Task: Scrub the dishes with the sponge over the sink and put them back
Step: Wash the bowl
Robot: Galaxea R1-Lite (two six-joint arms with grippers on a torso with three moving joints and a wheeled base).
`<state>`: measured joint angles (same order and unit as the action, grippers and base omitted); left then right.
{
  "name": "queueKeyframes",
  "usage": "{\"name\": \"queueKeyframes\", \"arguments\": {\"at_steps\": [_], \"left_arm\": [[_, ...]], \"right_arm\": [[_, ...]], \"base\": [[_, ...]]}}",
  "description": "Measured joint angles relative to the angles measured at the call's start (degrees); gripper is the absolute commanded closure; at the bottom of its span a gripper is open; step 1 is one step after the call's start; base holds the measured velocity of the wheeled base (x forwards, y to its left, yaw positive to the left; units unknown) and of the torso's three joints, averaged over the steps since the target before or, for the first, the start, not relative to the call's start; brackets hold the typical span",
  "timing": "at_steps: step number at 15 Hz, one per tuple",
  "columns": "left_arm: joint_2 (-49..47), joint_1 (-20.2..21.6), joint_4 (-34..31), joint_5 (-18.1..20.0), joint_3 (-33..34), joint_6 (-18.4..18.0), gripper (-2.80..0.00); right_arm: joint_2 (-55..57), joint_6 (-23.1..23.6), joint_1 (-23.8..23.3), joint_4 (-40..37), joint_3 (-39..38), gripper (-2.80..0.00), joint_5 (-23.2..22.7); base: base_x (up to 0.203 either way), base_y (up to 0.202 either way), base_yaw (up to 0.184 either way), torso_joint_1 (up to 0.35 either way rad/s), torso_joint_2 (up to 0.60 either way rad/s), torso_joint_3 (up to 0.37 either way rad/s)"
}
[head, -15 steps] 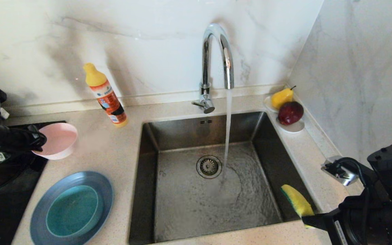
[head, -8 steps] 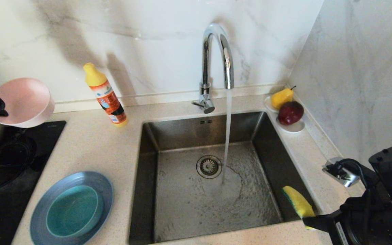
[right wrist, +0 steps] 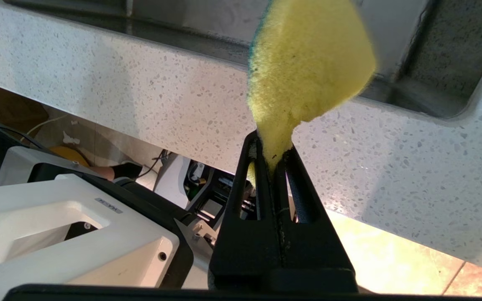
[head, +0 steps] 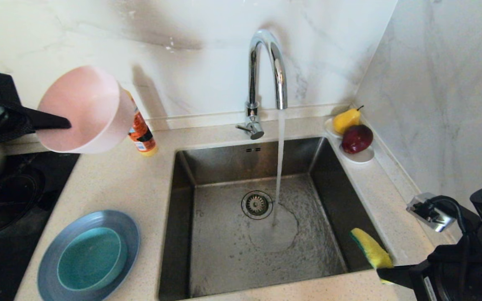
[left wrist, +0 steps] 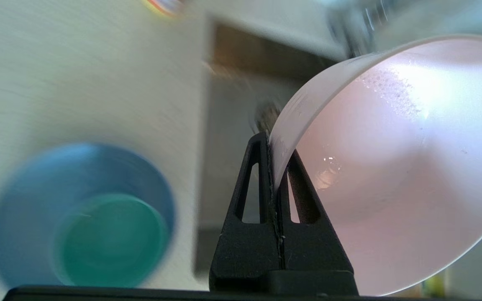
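Speckled counter (head: 115, 184) under marble wall; tap (head: 266, 71) running into sink (head: 232, 234). Left pincer (head: 63, 123) clenched on rim of pale pink bowl (head: 84, 110), held tilted in the air above the counter's left end. Teal bowl (head: 88, 259) sits inside grey-blue plate (head: 128, 234) on counter. Right pincer (head: 385, 271) clenched on yellow sponge (head: 370, 248) at sink's near right corner.

the left pincer (head: 63, 123) is reaching in from the left, raised and pinching shut on the pink bowl's (head: 84, 108) rim. the right pincer (head: 385, 274) is hanging low at the right, clamping the sponge (head: 370, 248).
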<state>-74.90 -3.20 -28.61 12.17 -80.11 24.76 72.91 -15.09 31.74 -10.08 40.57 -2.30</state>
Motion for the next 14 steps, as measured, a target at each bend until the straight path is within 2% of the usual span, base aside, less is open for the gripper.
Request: {"name": "queueKeyframes", "arguments": {"at_steps": [2, 4, 10, 12, 14], "left_arm": [[-1.71, -8.37, 0.06, -4.74, 1.08, 1.12, 0.00], [-5.48, -14.16, 1.43, -9.58, 1.47, 2.34, 0.00], [-21.66, -24.45, 13.64, -16.02, 1.18, 6.36, 0.00], [-27.47, -27.37, 17.06, -18.02, -0.81, 7.41, 0.00], [-31.93, -29.28, 17.99, -18.43, -4.04, 8.28, 0.00]], "right_arm": [[-0.31, -0.15, 0.00, 0.02, 0.08, 0.00, 0.05], [-0.62, -0.15, -0.02, 0.00, 0.50, 0.00, 0.11], [-2.19, -0.09, -0.63, -0.09, 0.72, 0.00, 0.40], [-2.68, -0.04, -0.71, -0.11, 0.72, 0.00, 0.40], [-2.93, -0.02, -0.72, -0.16, 0.80, 0.00, 0.49]], "base": [[0.000, 0.000, 0.000, 0.000, 0.00, 0.000], [0.000, 0.000, 0.000, 0.000, 0.00, 0.000], [0.000, 0.000, 0.000, 0.000, 0.00, 0.000], [0.000, 0.000, 0.000, 0.000, 0.00, 0.000], [0.000, 0.000, 0.000, 0.000, 0.00, 0.000]]}}
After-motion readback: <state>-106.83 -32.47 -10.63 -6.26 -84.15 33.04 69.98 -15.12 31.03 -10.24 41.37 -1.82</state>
